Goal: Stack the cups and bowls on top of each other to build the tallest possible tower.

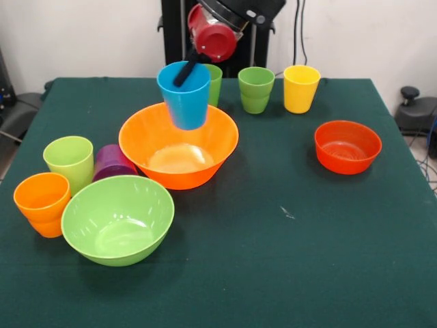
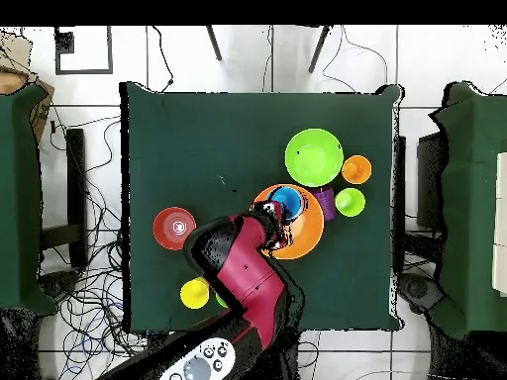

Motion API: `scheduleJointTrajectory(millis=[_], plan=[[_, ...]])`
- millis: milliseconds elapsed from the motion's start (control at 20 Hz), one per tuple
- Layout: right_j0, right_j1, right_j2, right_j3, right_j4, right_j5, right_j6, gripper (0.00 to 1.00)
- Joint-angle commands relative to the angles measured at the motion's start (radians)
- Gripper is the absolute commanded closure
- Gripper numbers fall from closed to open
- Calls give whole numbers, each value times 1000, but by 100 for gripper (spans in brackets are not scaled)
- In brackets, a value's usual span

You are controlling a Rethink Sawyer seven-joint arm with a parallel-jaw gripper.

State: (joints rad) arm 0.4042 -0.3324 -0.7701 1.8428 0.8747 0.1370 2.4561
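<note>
Lime bowl (image 1: pixel 117 219) upright, mouth upward.

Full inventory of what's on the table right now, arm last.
blue cup: 1, blue, lifted above the large orange bowl, held at its rim.
large orange bowl: 1, orange, middle of the table.
lime bowl: 1, lime green, front left in the front view.
red-orange bowl: 1, red-orange, alone on the right.
orange cup: 1, far left, beside the lime bowl.
lime cup: 1, behind the orange cup.
purple cup: 1, lying on its side between the bowls.
green cups: 2, back row; one partly hidden behind the blue cup.
yellow cup: 1, back row.
gripper: 1, black jaws, on the blue cup's rim.
</note>
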Motion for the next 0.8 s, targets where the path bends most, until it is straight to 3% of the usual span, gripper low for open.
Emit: scheduleJointTrajectory(millis=[50,300,800], plan=[[31,63,60,-8,47,130,309,100],[-27,13,150,32,30,48,276,100],[-100,-39,228,69,-19,-34,239,100]])
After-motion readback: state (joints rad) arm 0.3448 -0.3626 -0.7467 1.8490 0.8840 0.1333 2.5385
